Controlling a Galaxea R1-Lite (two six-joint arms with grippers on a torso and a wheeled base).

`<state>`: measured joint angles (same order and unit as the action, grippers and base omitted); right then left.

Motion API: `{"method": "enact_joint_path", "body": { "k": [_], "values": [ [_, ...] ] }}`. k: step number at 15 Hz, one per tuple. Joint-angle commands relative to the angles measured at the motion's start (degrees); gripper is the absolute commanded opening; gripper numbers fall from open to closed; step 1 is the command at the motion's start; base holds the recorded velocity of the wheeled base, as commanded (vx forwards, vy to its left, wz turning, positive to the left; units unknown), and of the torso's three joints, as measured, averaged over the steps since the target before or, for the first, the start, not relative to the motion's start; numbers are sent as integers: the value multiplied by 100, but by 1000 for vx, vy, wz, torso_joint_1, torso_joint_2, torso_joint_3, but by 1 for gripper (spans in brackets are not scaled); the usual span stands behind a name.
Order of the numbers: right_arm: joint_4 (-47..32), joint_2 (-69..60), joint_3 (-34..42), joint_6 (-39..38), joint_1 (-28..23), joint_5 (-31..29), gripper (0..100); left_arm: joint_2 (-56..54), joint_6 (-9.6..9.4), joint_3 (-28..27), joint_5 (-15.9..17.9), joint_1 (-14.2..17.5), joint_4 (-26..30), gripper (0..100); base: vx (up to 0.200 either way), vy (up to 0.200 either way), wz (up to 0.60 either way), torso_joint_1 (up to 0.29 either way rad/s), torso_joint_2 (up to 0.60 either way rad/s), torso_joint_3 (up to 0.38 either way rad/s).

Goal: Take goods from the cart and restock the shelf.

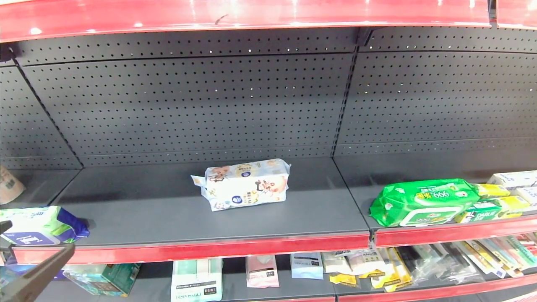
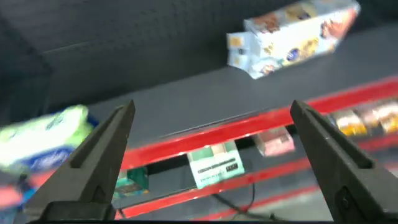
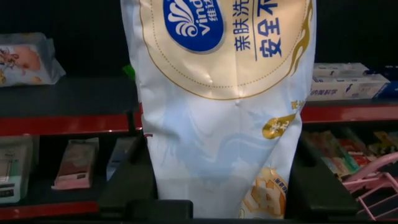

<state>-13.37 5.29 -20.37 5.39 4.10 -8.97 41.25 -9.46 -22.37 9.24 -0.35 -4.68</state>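
The right gripper (image 3: 217, 186) is clamped on a glossy white plastic pack (image 3: 221, 106) — soft, pillow-shaped — in front of the grey metal shelf (image 3: 68, 96). The left gripper (image 2: 211, 107) has its dark tapered fingers wide apart. A similar crinkled pack (image 1: 243, 184) lies on the flat shelf board.

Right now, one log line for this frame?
left pincer: open, empty | right pincer: shut on white bag | shelf: cartoon-print pack lying mid-board

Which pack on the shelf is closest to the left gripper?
The green-blue pack at the left end of the shelf; the white pack and bright green pack lie farther right.
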Motion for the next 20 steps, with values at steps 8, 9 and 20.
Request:
{"method": "enact_joint_path", "body": {
  "k": [8, 9, 20],
  "values": [
    [397, 7, 859, 366, 3, -26, 0, 4585, -2262, -1560, 1713, -17, -1079, 100, 0, 0, 0, 0, 0, 0],
    [397, 7, 903, 375, 3, -43, 0, 4963, -2570, -1911, 1809, -17, -1052, 100, 0, 0, 0, 0, 0, 0],
    [414, 7, 1149, 656, 3, -17, 0, 7002, -2983, -3704, 2029, -773, -754, 100, 0, 0, 0, 0, 0, 0]
  ]
}}
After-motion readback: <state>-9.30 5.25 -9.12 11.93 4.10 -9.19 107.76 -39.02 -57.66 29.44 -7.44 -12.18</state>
